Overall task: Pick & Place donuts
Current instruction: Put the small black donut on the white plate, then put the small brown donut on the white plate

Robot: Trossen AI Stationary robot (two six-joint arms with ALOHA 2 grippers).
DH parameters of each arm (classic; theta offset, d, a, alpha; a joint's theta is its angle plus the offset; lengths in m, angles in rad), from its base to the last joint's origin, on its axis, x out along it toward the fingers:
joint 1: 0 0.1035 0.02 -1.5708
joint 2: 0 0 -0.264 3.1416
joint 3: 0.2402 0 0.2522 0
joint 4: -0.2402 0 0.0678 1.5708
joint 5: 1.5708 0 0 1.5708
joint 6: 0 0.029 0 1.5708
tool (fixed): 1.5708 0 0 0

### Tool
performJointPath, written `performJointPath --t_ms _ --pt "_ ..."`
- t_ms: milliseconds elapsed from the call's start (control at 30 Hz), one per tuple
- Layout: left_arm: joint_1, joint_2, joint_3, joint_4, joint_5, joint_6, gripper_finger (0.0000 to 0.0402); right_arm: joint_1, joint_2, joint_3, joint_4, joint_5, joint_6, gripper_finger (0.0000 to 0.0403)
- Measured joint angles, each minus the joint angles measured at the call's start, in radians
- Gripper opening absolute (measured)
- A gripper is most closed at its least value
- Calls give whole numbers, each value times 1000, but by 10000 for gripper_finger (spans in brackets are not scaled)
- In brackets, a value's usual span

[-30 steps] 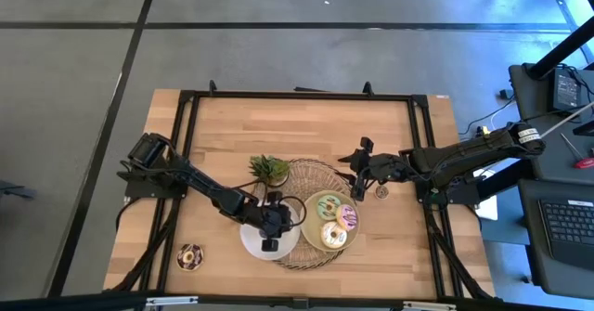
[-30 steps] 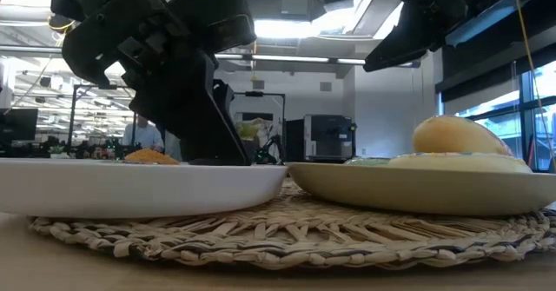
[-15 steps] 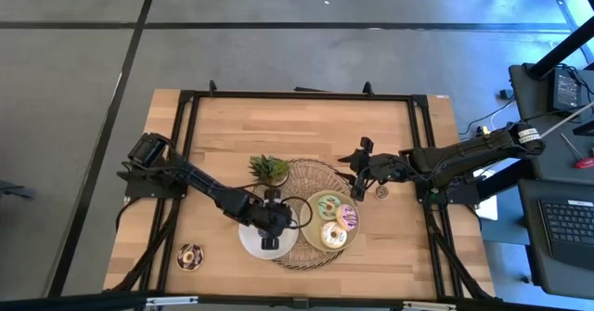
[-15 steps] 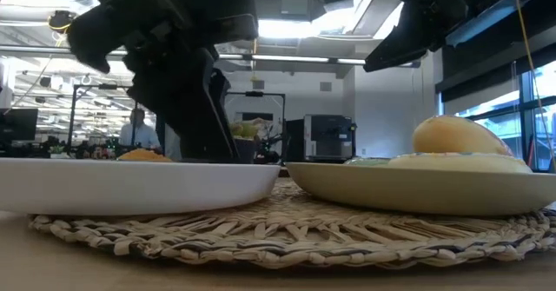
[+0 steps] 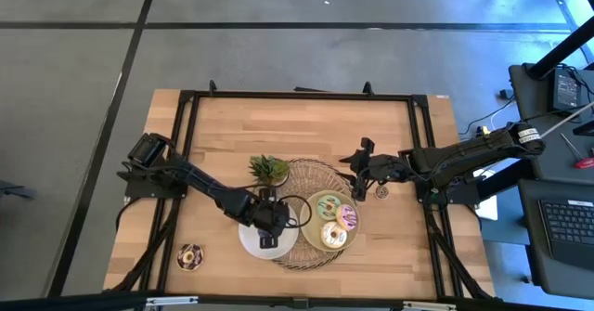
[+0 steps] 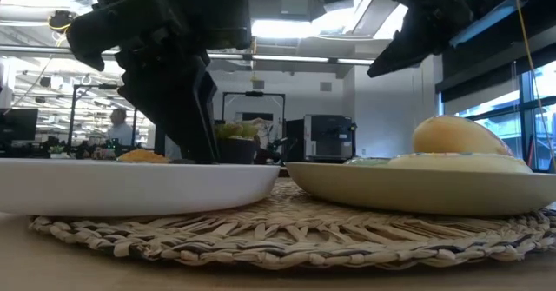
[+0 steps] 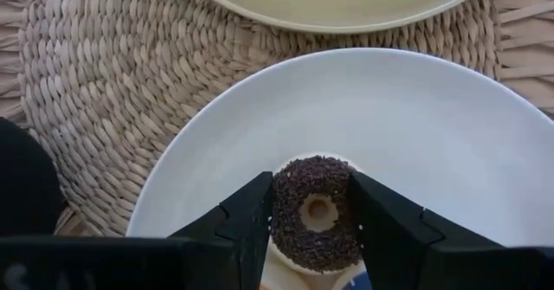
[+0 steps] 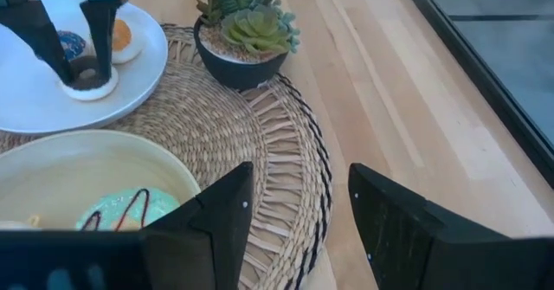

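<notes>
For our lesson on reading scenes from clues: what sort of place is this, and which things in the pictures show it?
Probably a robotics lab or workshop: two robot arms at a framed wooden table, a keyboard and cabling on a bench alongside, and an open room with overhead lights beyond.

Illumination is bright and even, from overhead. In the low view, ceiling fixtures (image 6: 287,26) cause glare, leaving the arms as dark silhouettes against the room. On the tabletop (image 5: 306,144), shadows are soft and short. The left wrist view is sharp on the white plate (image 7: 433,125).

no readable text, label or number anywhere in view
</notes>
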Motion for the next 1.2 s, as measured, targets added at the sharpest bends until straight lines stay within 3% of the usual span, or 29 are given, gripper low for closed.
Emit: performJointPath --t_ms 433,733,933,1200 --pt "-2 0 95 -135 -37 -1 148 0 0 0 -66 0 28 191" --pt "-11 1 96 -133 -78 -87 144 0 0 0 -482 -11 292 191" --pt "-9 1 96 -126 -247 -156 147 1 0 0 -650 -168 423 191" --pt "15 1 96 -6 -177 -138 139 0 0 0 -797 -193 669 191"
